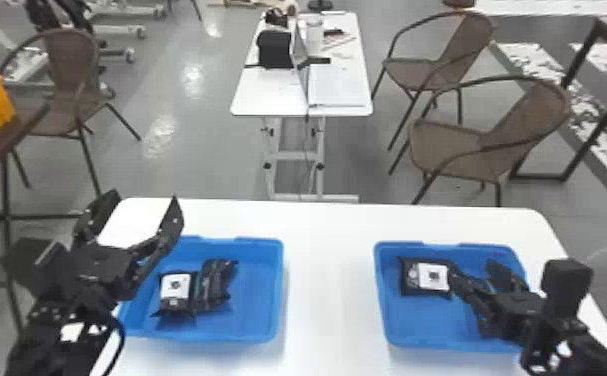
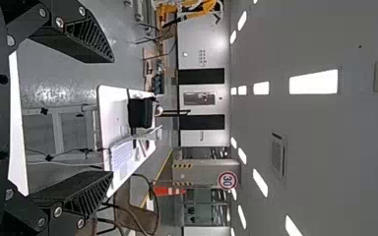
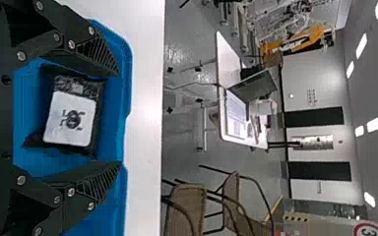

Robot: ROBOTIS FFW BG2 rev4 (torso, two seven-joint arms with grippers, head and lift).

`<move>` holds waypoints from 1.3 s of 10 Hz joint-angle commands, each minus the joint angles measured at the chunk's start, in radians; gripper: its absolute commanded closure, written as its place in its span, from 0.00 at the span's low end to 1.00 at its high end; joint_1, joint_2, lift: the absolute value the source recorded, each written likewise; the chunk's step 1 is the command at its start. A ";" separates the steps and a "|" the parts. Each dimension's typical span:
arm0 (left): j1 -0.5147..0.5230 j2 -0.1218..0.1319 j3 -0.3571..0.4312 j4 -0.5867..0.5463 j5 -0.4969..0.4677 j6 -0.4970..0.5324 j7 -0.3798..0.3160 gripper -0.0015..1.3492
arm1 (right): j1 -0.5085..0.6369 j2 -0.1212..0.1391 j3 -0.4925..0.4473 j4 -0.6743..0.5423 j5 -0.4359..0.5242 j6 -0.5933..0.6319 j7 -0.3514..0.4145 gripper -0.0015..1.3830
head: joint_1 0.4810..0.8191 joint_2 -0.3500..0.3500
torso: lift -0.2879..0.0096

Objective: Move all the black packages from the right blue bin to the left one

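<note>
Facing the right bin: we have our right claw [image 1: 472, 270] low over the right blue bin [image 1: 417, 325], spread, with nothing pinched.
Right bin package: we see one black package [image 1: 426, 277] with a white label, lying label up near the bin's left side. A fingertip looks right by its right end; we can't tell if they touch. In the right wrist view it shows between the two spread fingers.
Left claw: we have our left claw [image 1: 143, 197] up over the far left part of the left blue bin [image 1: 257, 300], spread and empty.
Left bin packages: we count two, side by side: a labelled package [image 1: 174, 297] and a dark package [image 1: 214, 285] to its right.
Worktop: we see both bins on the white worktop [image 1: 332, 250], well apart.
Background: we see a white table [image 1: 267, 95] with a laptop, plus brown chairs [image 1: 512, 135].
</note>
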 commanded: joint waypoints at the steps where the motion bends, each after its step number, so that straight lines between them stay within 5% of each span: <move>1: 0.004 -0.003 0.000 0.000 0.001 0.001 0.000 0.18 | -0.007 -0.032 -0.013 0.068 -0.029 -0.008 0.000 0.31 | 0.63 0.48 | 0.97; 6: 0.002 -0.003 -0.004 0.000 0.005 0.011 0.000 0.18 | -0.223 -0.047 0.035 0.452 0.063 -0.043 0.112 0.31 | 0.63 0.44 | 0.97; 13: 0.013 -0.003 0.002 0.006 0.052 0.017 0.006 0.18 | -0.443 -0.037 0.128 0.729 0.170 -0.067 0.107 0.31 | 0.63 0.54 | 0.97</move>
